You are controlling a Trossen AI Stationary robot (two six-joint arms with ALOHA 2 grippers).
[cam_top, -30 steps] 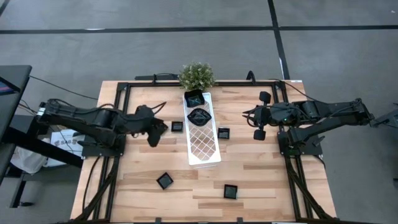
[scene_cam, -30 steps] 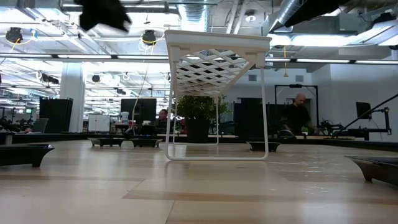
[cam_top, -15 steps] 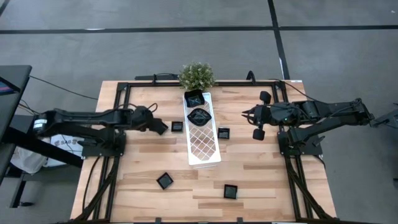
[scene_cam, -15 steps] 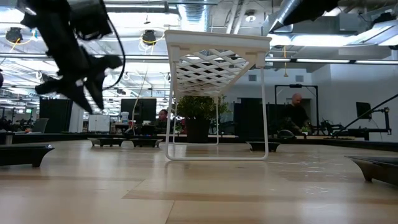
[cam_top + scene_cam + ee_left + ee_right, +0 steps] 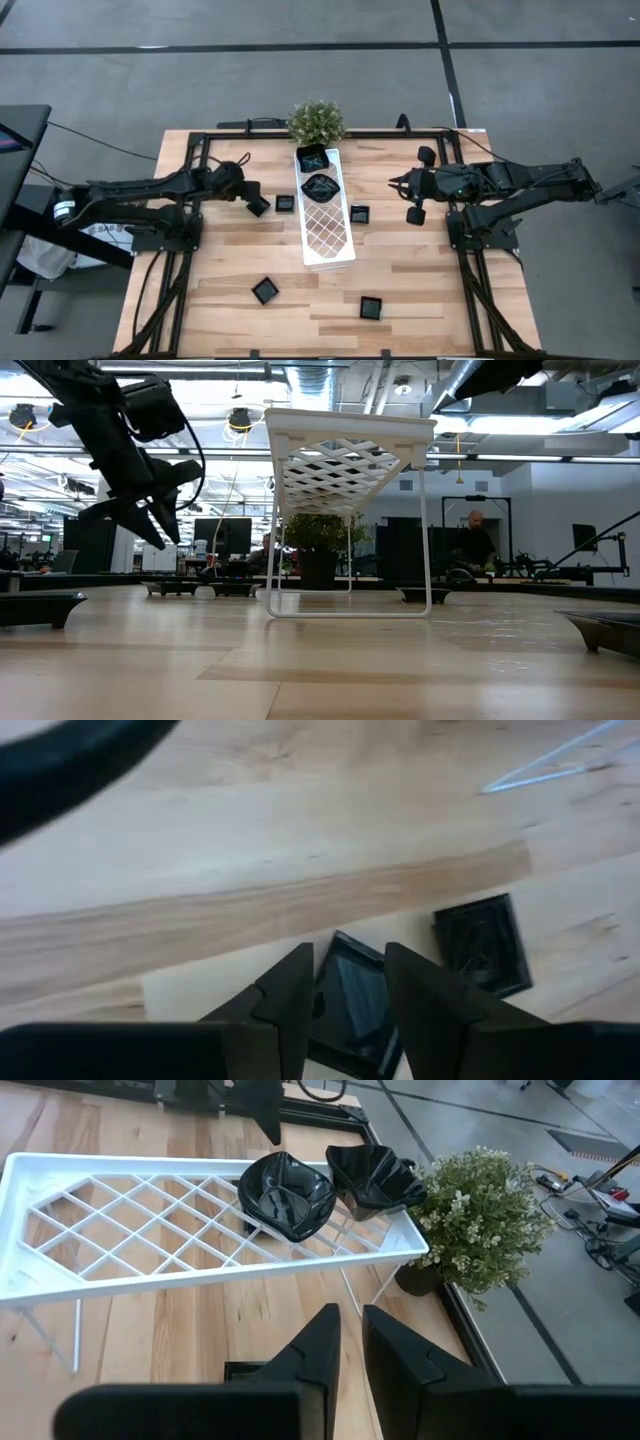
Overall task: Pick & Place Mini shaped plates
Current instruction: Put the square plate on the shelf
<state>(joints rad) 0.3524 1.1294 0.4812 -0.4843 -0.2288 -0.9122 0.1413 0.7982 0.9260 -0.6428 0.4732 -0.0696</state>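
your left gripper (image 5: 257, 204) hangs over the left half of the table (image 5: 220, 290), just left of the tray (image 5: 327, 240). in the left wrist view its fingers (image 5: 290, 995) stand spread, with nothing between them, and one small black plate (image 5: 352, 1005) lies on the wood below the gap. a second plate (image 5: 482, 942) lies just beside that one. from above you see one plate (image 5: 285, 203) next to the gripper; the other is partly hidden under it. in the low view the gripper (image 5: 150, 520) is clear of the tabletop, fingers pointing down.

your right gripper (image 5: 417, 213) waits over the right side of the table, well right of the tray. in its wrist view the fingers (image 5: 320, 1350) are nearly pressed together, a thin gap between them, holding nothing.

the white lattice tray stands on thin legs in the middle of the table. two plates sit on its far end by the plant (image 5: 316, 122): a wavy-edged one (image 5: 313, 158) at the end and a rounder one (image 5: 320, 186) just in front of it. the rest of the lattice is bare.

more plates lie on the wood: one (image 5: 360, 214) just right of the tray, one (image 5: 265, 290) near the front left, one (image 5: 371, 307) near the front right.

in the low view a person (image 5: 478, 545) shows in the room behind.
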